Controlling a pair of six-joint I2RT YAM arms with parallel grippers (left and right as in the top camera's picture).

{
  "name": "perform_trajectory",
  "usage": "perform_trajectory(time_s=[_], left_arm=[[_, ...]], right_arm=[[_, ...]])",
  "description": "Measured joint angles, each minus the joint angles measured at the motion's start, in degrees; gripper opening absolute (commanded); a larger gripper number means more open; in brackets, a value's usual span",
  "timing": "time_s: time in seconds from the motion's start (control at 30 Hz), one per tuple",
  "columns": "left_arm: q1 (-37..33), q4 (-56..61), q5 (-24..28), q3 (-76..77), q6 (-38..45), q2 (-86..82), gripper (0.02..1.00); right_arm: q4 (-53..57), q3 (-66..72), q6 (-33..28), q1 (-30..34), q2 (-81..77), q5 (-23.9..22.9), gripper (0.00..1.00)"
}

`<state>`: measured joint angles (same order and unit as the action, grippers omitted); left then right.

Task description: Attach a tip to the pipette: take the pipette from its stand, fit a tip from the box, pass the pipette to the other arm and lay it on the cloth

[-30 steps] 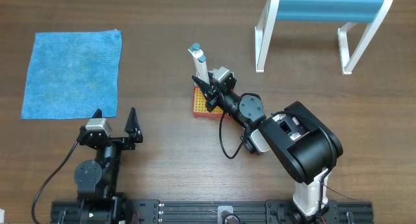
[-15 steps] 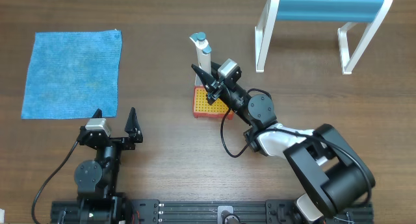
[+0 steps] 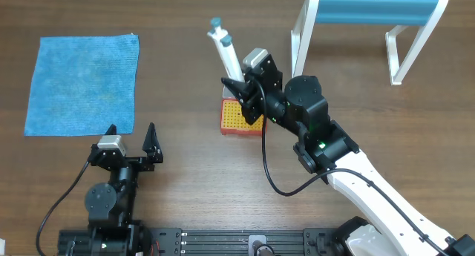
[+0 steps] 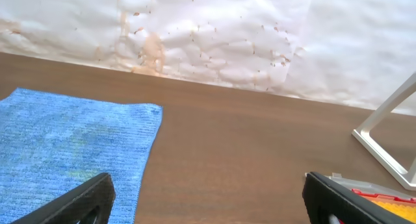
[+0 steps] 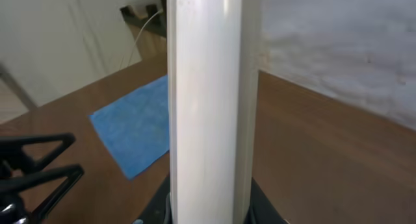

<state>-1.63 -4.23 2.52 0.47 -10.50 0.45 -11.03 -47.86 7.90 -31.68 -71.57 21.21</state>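
My right gripper [image 3: 239, 89] is shut on the white pipette [image 3: 225, 50], which has a blue cap and leans up and to the left above the orange tip box [image 3: 236, 118]. The pipette's lower end is hidden behind the gripper. In the right wrist view the pipette [image 5: 205, 107] stands as a white column between my fingers. The blue cloth [image 3: 82, 84] lies flat at the far left. My left gripper [image 3: 132, 135] stands open near its base, just below the cloth's front edge, holding nothing. The left wrist view has the cloth [image 4: 65, 146] and the tip box [image 4: 383, 199] ahead.
The white pipette stand [image 3: 371, 33] with its blue top bar stands at the back right; one of its legs [image 4: 390, 139] appears in the left wrist view. Bare wooden table [image 3: 185, 174] lies between the cloth and the tip box.
My right arm has risen and stretched out, carrying the pipette up and away from the tip box; the pipette now leans further left. The left arm has not moved.
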Motion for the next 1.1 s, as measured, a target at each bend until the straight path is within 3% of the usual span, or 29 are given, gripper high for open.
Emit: perform_trajectory(time_s=[0.17,0.4,0.47,0.5,0.53,0.57,0.63,0.77,0.97,1.07,1.1], left_arm=[[0.0,0.0,0.0,0.0,0.0,0.0,0.932],[0.0,1.36,1.11,-0.09,-1.68,0.02,0.932],[-0.04,8.74,8.76,-0.09,-15.15,0.15,0.932],[-0.04,10.38,12.28,-0.09,-22.75,0.09,0.998],[-0.04,11.17,18.1,-0.09,-36.54,0.07,0.998],[-0.04,11.13,20.26,-0.09,-42.77,0.07,0.996],[-0.04,11.17,23.28,-0.09,-57.29,0.07,0.996],[-0.04,12.9,22.64,-0.09,-71.91,0.07,0.998],[-0.04,22.14,23.61,1.14,-76.41,6.51,1.0],[-0.04,25.46,29.29,8.09,-73.44,21.27,1.0],[-0.04,28.65,33.51,14.78,-70.27,30.29,1.0]], right_arm=[[3.98,0.02,4.55,0.0,1.33,8.85,0.08],[4.15,0.02,10.75,0.0,1.33,11.54,0.08],[4.02,0.02,15.17,0.0,1.33,11.65,0.08],[3.89,0.02,16.61,0.0,1.33,11.74,0.08],[3.58,0.02,17.77,0.0,1.33,11.78,0.08],[3.43,0.02,18.38,0.0,1.33,11.82,0.08],[3.28,0.02,19.41,0.0,1.33,11.93,0.082],[3.28,0.02,20.15,0.0,1.33,11.93,0.082],[2.99,0.02,22.08,0.0,1.38,13.44,0.082],[2.6,0.0,22.53,0.0,1.53,15.78,0.08],[3.04,0.02,22.91,0.0,1.64,16.55,0.082]])
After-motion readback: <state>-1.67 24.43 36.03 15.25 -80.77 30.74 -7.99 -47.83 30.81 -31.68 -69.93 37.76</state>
